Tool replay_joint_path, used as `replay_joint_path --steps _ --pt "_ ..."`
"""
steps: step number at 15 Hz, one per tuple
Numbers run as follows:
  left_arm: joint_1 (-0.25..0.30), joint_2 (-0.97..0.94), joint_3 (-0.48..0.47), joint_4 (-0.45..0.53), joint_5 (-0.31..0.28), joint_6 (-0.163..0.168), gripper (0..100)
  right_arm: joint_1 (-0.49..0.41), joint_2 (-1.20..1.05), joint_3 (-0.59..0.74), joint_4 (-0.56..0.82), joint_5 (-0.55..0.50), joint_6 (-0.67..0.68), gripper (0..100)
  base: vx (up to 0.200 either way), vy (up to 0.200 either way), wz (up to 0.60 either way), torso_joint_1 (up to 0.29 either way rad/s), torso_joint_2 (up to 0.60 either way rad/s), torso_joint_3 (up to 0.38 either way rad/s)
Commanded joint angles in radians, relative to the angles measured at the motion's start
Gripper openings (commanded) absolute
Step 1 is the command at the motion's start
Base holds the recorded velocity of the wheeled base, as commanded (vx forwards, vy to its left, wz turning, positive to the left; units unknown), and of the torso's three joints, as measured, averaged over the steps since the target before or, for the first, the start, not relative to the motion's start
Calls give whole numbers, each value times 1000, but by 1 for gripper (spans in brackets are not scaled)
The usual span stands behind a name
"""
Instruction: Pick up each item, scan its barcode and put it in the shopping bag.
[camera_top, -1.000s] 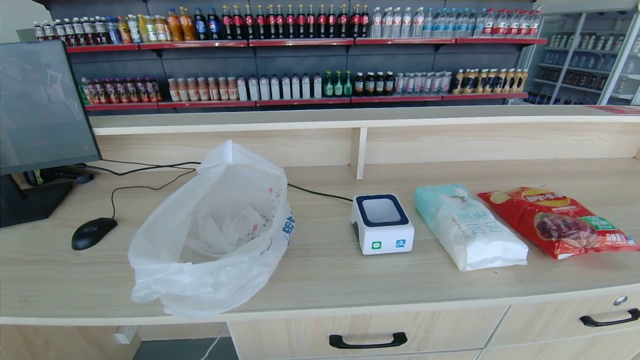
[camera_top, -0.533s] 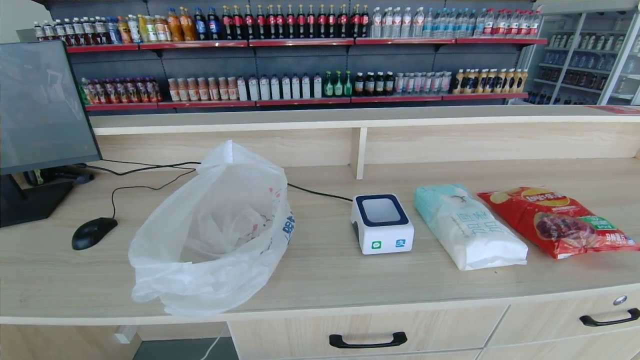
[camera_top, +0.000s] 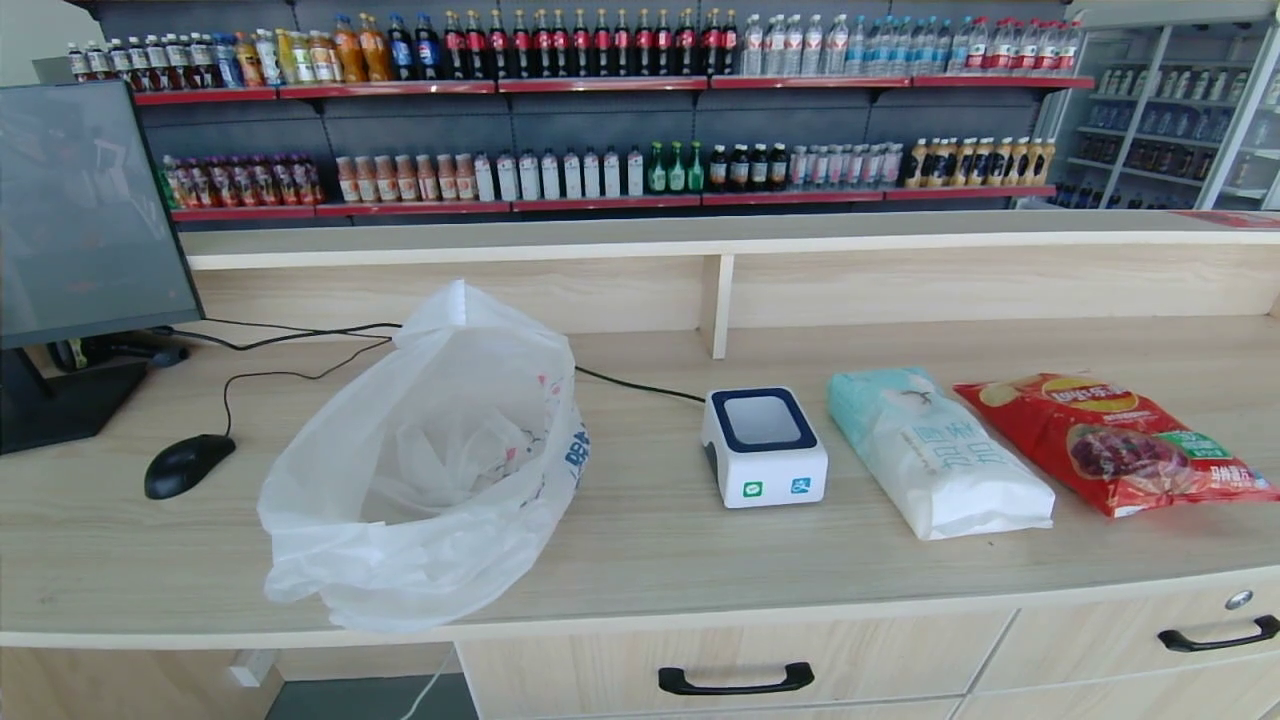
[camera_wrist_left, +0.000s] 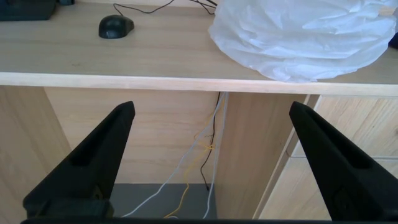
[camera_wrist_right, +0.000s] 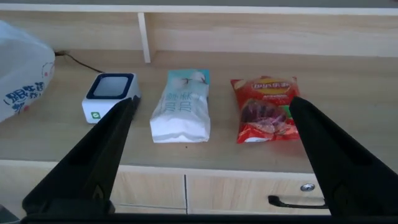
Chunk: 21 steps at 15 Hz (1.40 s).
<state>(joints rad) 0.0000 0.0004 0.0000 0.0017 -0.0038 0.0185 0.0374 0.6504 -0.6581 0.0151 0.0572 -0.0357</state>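
The left gripper (camera_wrist_left: 211, 107) and the right gripper (camera_wrist_right: 212, 101) both have their jaws spread wide and hold nothing, the left low at the front edge and the right raised higher above the wooden counter (camera_top: 650, 540). On it the white plastic shopping bag (camera_top: 430, 470) sits open, left of the barcode scanner (camera_top: 763, 447). Right of the scanner lie a white tissue pack (camera_top: 935, 450) and a red chip bag (camera_top: 1110, 440), flat and side by side

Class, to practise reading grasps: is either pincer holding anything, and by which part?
Nothing is held. Left pincer and right pincer are open and empty; the white pack and chip bag lie untouched on the counter.
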Motion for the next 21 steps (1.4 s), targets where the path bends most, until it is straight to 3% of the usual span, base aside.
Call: replay_joint_path --steps 1,2,8,11,16,21 --pt "0 0 0 0 -1 0 100 33 247 -123 -3 46 -3 100 0 0 0 0 0 0" --pt "0 0 0 0 1 0 100 71 327 -156 9 46 2 100 0 0 0 0 0 0" --pt "0 0 0 0 1 0 100 84 660 -221 11 79 62 100 0 0 0 0 0 0" --pt "0 0 -2 0 1 0 100 84 821 -416 23 90 218 100 0 0 0 0 0 0" --pt "0 0 0 0 -1 0 100 67 925 -545 241 93 220 100 0 0 0 0 0 0" --pt "0 0 0 0 -1 0 100 64 1000 -560 250 93 155 100 0 0 0 0 0 0"
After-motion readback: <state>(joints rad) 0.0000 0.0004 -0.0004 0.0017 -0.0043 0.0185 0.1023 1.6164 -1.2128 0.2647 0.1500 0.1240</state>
